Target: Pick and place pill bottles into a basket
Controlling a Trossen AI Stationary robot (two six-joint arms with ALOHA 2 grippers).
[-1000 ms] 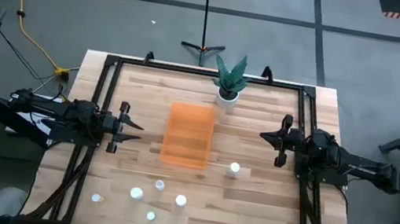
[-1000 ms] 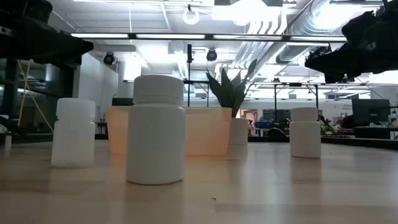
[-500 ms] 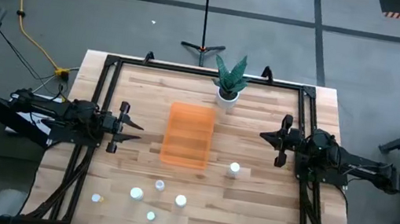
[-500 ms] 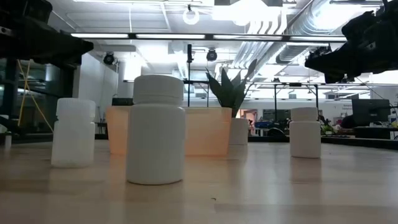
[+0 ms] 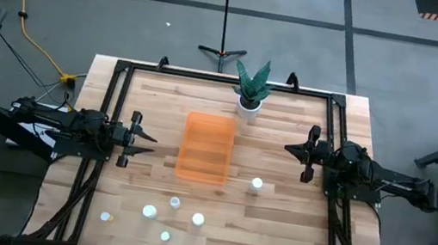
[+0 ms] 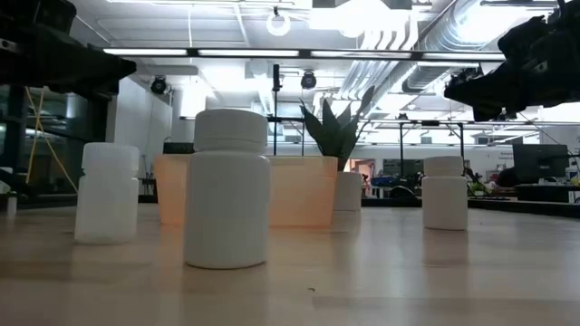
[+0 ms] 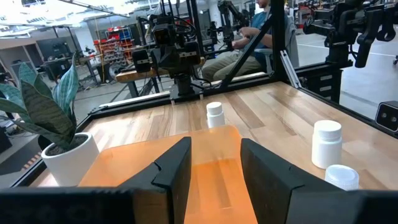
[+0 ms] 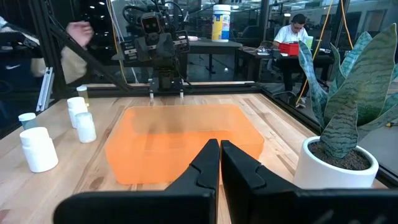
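The orange basket [image 5: 205, 146] rests flat on the wooden table's middle; it also shows in the left wrist view [image 7: 205, 168] and the right wrist view [image 8: 186, 140]. Several white pill bottles stand upright on the table: one [image 5: 256, 184] right of the basket's near end, the others [image 5: 175, 203] [image 5: 197, 219] toward the near edge. My left gripper [image 5: 149, 144] hovers open and empty left of the basket, its fingers [image 7: 177, 168] apart. My right gripper [image 5: 287, 148] hovers shut and empty right of the basket [image 8: 219, 158].
A white pot with a green plant [image 5: 248, 99] stands just beyond the basket's far end. A black frame [image 5: 225, 80] runs along the table's edges. People sit and move in the room beyond the table [image 7: 249, 37] [image 8: 74, 34].
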